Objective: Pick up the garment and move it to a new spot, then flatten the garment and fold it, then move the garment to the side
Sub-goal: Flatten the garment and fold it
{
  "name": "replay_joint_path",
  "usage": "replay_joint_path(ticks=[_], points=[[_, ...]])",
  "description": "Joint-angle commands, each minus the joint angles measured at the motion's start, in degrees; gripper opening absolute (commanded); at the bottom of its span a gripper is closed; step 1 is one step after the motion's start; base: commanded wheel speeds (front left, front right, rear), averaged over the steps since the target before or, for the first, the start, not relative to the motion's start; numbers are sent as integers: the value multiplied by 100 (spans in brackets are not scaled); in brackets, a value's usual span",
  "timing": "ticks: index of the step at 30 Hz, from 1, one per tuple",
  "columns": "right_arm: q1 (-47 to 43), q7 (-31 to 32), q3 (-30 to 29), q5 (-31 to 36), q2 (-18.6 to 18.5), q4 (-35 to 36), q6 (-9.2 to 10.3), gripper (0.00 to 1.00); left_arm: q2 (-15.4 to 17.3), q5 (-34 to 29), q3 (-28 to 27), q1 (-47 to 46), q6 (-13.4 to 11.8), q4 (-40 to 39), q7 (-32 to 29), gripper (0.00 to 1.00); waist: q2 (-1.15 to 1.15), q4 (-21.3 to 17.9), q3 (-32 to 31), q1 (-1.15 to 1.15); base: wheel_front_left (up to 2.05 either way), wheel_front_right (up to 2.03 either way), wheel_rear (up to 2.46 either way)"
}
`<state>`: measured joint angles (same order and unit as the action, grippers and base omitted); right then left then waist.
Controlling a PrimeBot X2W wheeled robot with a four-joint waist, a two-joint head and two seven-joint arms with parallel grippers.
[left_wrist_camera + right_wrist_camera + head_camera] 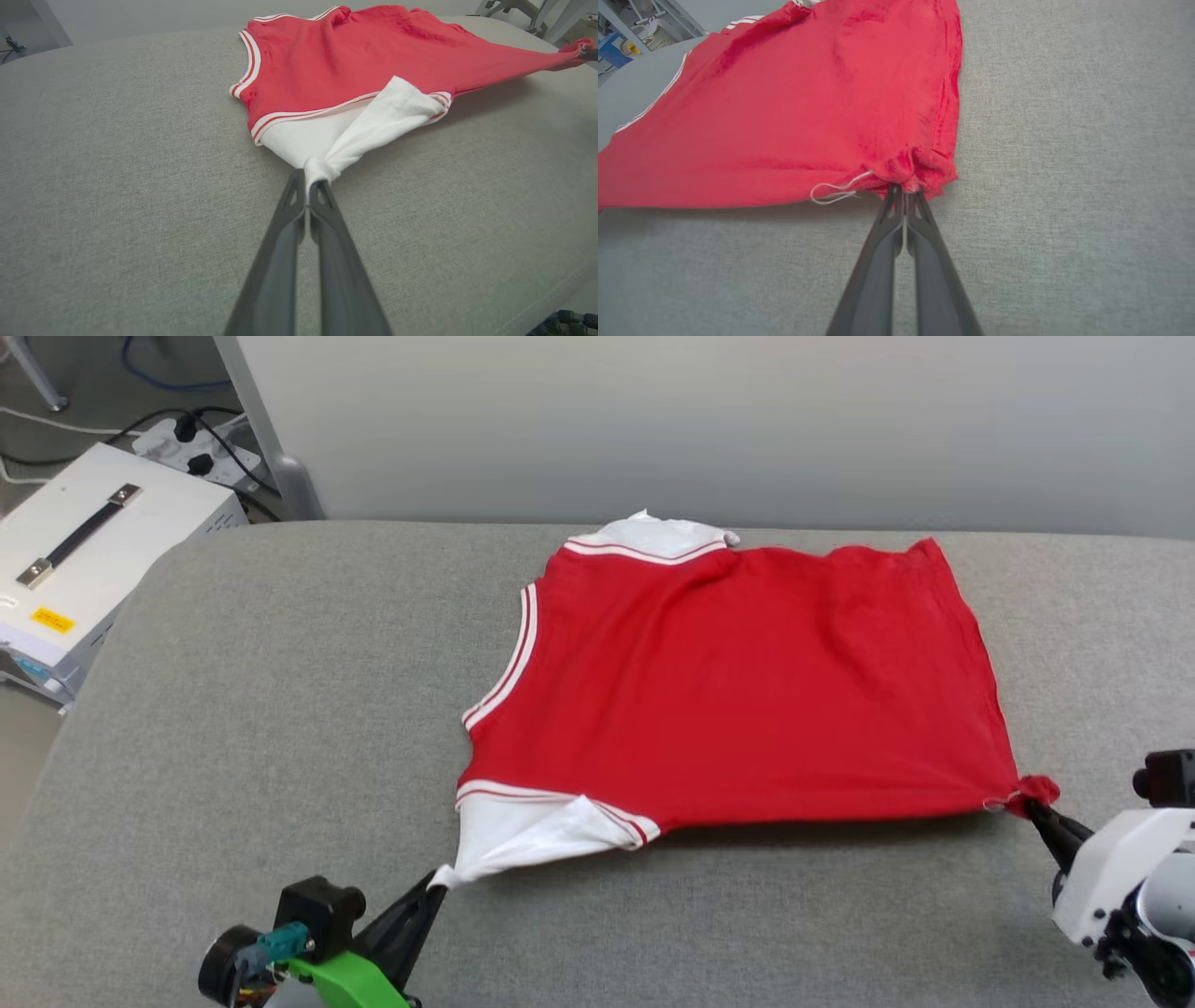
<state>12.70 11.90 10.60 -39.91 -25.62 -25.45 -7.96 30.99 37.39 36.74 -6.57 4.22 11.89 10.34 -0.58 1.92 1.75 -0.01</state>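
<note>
Red jersey-style T-shirt with white sleeves spread on grey fabric surface.
Long axis left-right, neckline leftward; left gripper pinches the near white sleeve, right gripper pinches the hem corner.

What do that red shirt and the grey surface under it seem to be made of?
The red jersey-style shirt with white sleeves looks like soft, matte knit fabric, probably cotton or a blend: it wrinkles and bunches where pinched. The grey cloth-covered surface looks like coarse woven upholstery, with a visible speckled weave.
</note>
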Motion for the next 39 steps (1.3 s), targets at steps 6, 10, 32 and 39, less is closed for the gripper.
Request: replay_joint_path(ticks=[6, 10, 32, 39], points=[[-1098, 986, -745, 86, 12, 931, 47, 0, 217, 114, 110, 602, -174, -608, -234, 0, 58, -36, -302, 1, 0, 0, 0], [-1821, 1588, -1265, 339, 136, 1711, 47, 0, 264, 159, 258, 890, -256, -960, -429, 0, 58, -90, -348, 1, 0, 0, 0], [-1906, 2245, -1982, 1060, 625, 3463, 47, 0, 211, 117, -197, 233, -351, -1522, 46, 0, 58, -282, 291, 1, 0, 0, 0], [-1309, 2301, -1838, 1144, 568, 3067, 47, 0, -51, -8, -250, -573, -334, -973, -7, 0, 58, -336, 694, 1, 0, 0, 0]])
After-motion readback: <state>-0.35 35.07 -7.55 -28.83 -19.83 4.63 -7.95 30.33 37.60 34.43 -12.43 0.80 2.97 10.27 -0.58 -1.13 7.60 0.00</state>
